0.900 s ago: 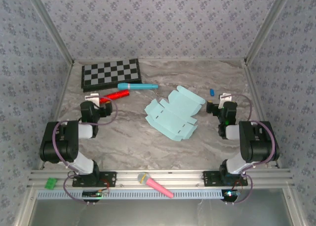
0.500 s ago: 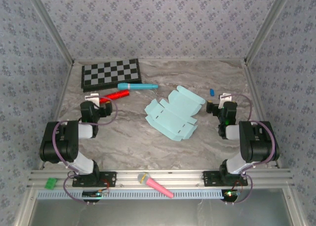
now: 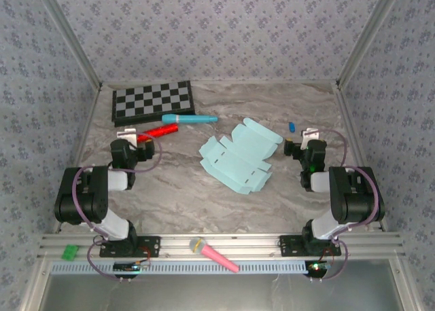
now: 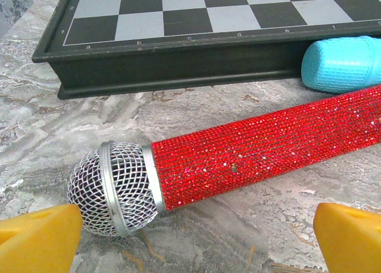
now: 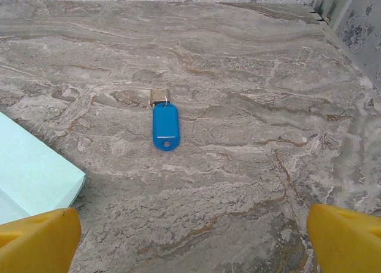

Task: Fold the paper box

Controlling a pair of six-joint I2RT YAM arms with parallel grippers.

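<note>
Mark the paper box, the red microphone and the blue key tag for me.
paper box (image 3: 236,163): top external view, middle of the flat sheet.
red microphone (image 4: 262,151): left wrist view, glittery handle.
blue key tag (image 5: 165,127): right wrist view, centre of the plastic body.

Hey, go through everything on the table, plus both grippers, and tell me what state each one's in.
paper box: unfolded, flat on the table, not held
left gripper: open, empty
right gripper: open, empty
checkerboard: lying flat
red microphone: lying on its side, in front of the checkerboard
blue key tag: lying flat, untouched
</note>
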